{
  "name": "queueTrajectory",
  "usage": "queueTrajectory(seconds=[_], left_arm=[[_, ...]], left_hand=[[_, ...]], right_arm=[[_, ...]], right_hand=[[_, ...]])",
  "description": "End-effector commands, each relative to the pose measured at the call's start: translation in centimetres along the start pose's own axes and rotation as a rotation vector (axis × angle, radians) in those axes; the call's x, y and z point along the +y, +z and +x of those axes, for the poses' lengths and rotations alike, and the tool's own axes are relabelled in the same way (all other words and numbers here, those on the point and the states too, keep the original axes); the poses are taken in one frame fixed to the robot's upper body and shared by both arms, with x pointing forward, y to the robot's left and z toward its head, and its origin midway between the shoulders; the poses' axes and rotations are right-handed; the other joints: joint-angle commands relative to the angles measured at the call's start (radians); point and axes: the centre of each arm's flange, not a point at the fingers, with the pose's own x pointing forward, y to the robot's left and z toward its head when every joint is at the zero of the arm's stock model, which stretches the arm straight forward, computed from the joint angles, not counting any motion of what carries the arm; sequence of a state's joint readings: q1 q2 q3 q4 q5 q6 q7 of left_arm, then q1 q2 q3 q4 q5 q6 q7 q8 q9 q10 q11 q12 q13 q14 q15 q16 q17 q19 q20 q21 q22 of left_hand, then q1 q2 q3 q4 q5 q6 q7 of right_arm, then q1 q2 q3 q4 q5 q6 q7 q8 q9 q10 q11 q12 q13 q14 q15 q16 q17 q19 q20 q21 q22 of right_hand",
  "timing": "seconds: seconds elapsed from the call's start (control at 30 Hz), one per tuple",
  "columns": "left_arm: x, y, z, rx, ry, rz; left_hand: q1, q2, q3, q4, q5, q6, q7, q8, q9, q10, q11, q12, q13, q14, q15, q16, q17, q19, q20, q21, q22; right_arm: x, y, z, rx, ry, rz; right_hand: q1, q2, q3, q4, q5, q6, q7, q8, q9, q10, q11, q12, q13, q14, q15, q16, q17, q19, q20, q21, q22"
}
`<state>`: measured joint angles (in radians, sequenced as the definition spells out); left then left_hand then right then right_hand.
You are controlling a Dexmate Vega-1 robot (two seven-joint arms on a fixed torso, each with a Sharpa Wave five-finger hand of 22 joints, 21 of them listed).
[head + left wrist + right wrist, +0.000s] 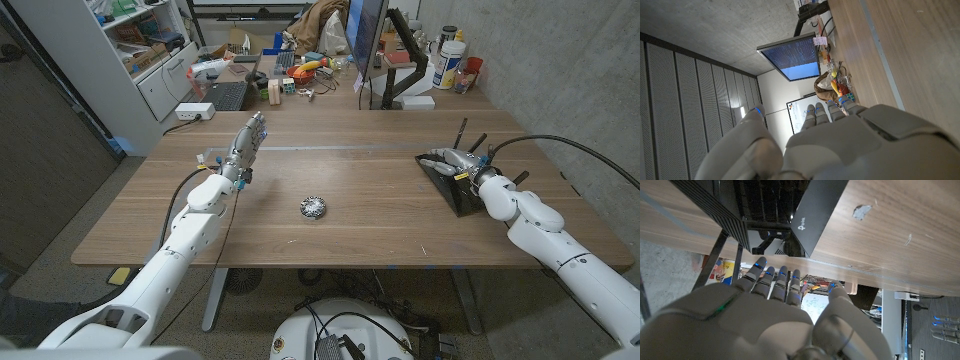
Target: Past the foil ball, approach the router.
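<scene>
Table (pixel 350 230) under me. Router (pixel 455 180), black w/ antennas, sits right at my right hand's (pixel 462 165) fingertips; fingers straight, close together, holding nothing. Foil ball (pixel 313 208) well off toward my left hand (pixel 245 140), also empty. Best: ease fwd slowly, avoid antennas.

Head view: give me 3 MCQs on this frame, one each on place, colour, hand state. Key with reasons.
1. Where is the foil ball?
A. near the table's middle
B. on the router
C. in the left hand

2. What colour is the router?
A. white
B. black
C. red

3. What is the right hand doing?
A. gripping the foil ball
B. reaching over the router, holding nothing
C. resting on a keyboard

Key:
1 A, the ball lies alone on bare wood between the arms.
2 B, its body and antennas are black.
3 B, its fingers are extended above the router; the right wrist view shows nothing in them.
</scene>
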<state>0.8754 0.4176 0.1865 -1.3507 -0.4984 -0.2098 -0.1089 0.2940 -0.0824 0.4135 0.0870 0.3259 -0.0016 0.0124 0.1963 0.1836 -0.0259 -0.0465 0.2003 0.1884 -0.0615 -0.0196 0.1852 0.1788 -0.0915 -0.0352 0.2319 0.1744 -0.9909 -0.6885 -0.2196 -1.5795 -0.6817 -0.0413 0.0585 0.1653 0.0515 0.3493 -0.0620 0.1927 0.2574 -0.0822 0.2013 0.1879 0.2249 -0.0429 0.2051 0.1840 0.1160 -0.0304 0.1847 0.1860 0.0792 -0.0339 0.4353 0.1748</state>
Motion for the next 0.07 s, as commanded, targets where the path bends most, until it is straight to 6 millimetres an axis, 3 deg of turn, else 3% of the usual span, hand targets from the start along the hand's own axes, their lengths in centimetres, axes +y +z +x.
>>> queueTrajectory(seconds=[0.03, 0.07], left_arm=[[0.18, 0.04, 0.19, -0.001, 0.0, 0.001], [0.23, 0.08, 0.26, -0.004, 0.0, 0.001]], left_hand=[[0.005, 0.01, -0.003, -0.002, 0.007, 0.006, 0.001, 0.003, 0.003, 0.005, -0.009, 0.004, 0.002, -0.006, -0.003, 0.003, 0.005, -0.004, -0.027, -0.001, 0.004], [0.005, 0.01, -0.003, -0.002, 0.007, 0.006, 0.001, 0.003, 0.003, 0.005, -0.008, 0.004, 0.002, -0.006, -0.003, 0.003, 0.005, -0.004, -0.027, -0.001, 0.004]], right_arm=[[-0.47, 0.36, 0.4, -0.01, -0.016, -0.007], [-0.57, 0.39, 0.4, -0.008, -0.018, -0.007]], right_hand=[[0.002, 0.006, -0.002, 0.001, 0.003, 0.003, -0.002, 0.0, 0.003, 0.008, -0.006, 0.004, 0.002, 0.002, 0.005, 0.005, 0.004, 0.001, -0.02, -0.005, 0.001], [0.002, 0.006, -0.002, 0.001, 0.003, 0.004, -0.003, 0.0, 0.003, 0.008, -0.005, 0.004, 0.002, 0.002, 0.005, 0.005, 0.004, 0.001, -0.019, -0.006, 0.002]])
